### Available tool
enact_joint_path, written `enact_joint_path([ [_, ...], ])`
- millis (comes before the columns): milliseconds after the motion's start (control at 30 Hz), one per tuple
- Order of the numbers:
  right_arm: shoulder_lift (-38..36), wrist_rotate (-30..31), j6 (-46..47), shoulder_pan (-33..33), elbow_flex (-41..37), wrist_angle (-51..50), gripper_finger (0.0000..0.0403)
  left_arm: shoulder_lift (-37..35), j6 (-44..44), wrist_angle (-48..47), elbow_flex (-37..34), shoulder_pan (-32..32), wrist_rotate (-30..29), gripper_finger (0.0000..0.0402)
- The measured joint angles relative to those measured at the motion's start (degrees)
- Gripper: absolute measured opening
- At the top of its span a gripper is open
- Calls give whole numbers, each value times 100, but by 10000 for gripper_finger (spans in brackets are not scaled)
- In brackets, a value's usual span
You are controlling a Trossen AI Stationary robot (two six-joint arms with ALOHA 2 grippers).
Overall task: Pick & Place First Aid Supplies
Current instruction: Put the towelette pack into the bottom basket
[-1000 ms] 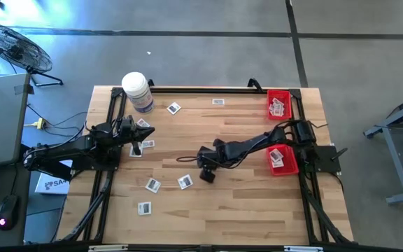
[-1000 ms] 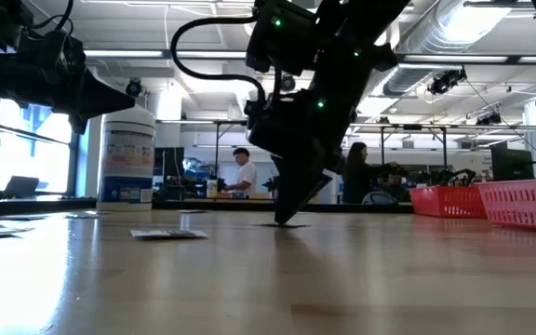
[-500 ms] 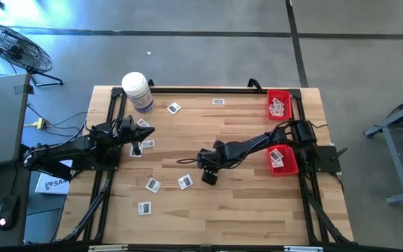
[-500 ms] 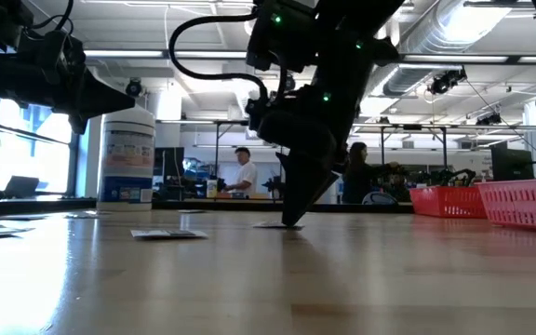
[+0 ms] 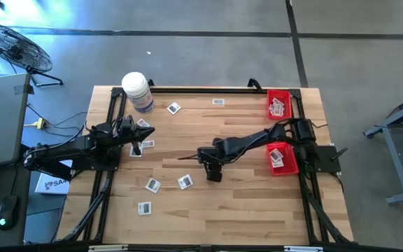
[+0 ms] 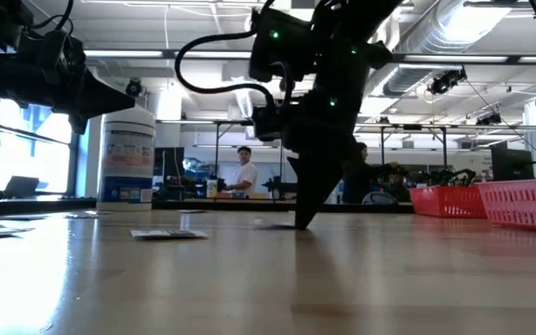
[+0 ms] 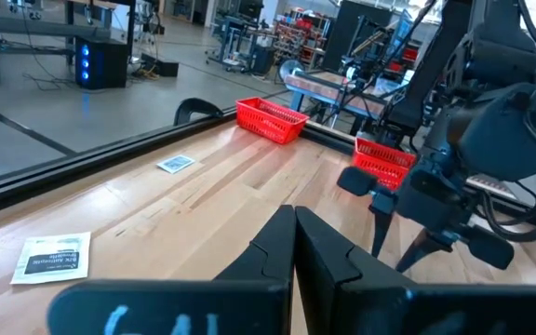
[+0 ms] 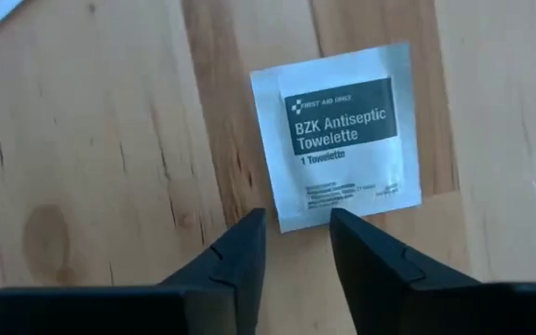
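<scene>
The right hand [image 8: 296, 244] points steeply down at mid-tabletop [image 5: 243, 203], its fingers [image 8: 235, 256] slightly spread at the near edge of an antiseptic towelette packet [image 8: 341, 135]: flat, white, square, dark label. The left hand [image 5: 147, 131], pressed together, hovers near the white jar [image 5: 137, 91].

You get even, bright overhead light on the wooden table [image 5: 236, 203], with only soft shadows beneath the arms; from table height, ceiling strip lights [image 6: 147, 54] backlight both arms into near silhouettes, and the table near them blurs; the packet [image 8: 342, 135] reads sharp between soft, out-of-focus fingers [image 8: 235, 256].
</scene>
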Motion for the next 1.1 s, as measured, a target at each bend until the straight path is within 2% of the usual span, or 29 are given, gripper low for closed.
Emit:
enact_joint_path([
  [167, 46, 31, -234, 3, 6, 63, 128, 0, 0, -1, -2, 0, 0, 1],
  [300, 19, 141, -557, 40, 187, -353, 131, -2, -2, 0, 0, 1, 1, 1],
  [600, 42, -18, -1816, -6, 411, -413, 132, 0, 0, -1, -1, 0, 1, 1],
  [1100, 574, -212, -2308, -271, 430, -341, 123, -1, -2, -1, -1, 1, 0, 1],
])
